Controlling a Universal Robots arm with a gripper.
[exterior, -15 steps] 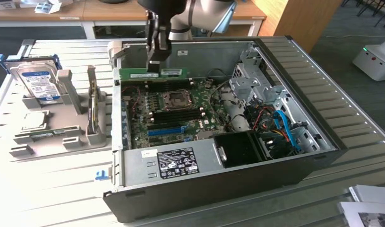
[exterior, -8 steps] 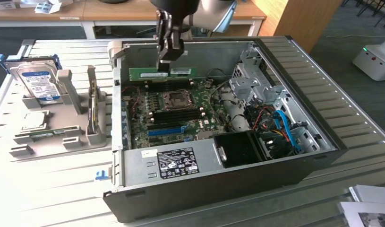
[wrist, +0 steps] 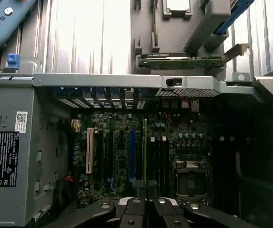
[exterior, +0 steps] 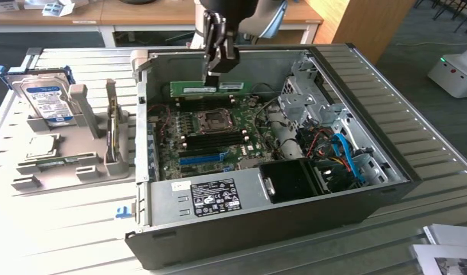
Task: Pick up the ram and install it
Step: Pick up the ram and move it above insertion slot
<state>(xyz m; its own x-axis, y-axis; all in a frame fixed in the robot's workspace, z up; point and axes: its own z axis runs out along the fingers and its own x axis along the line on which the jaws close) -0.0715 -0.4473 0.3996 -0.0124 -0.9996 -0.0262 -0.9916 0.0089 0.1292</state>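
Item under inspection: the ram point(exterior: 191, 89). It is a narrow green stick held level, long edge horizontal, over the open computer case point(exterior: 348, 189). In the wrist view the ram point(wrist: 145, 152) appears edge-on as a thin green line running straight out from between the fingers, parallel to the slots on the board beneath.

The gripper point(exterior: 212, 77) is closed narrowly on the ram, gripping its upper edge near mid-length, with both ends of the stick projecting to either side of the fingers. The dark fingers point(wrist: 161, 209) stand close together around it.

Directly below the gripper lies the green motherboard point(exterior: 218, 137). Its processor socket point(exterior: 215, 119) and long black slots point(exterior: 212, 140) sit under the held stick, and a blue slot point(exterior: 201, 157) lies lower on the board. In the wrist view the blue slot point(wrist: 132, 156) runs just beside the ram's line, with a white slot point(wrist: 89, 149) further off and the socket point(wrist: 191, 178) on the other side.

Beyond the gripper toward the exterior view's right, inside the case, are blue cables point(exterior: 348, 154) and a black fan shroud point(exterior: 294, 180).

Well apart from the gripper toward the exterior view's left, outside the case, a grey parts holder point(exterior: 80, 166) carries an upright hard drive point(exterior: 46, 97), a square processor chip point(exterior: 40, 146) and a card on edge point(exterior: 111, 132). Everything rests on a slatted table point(exterior: 57, 229).
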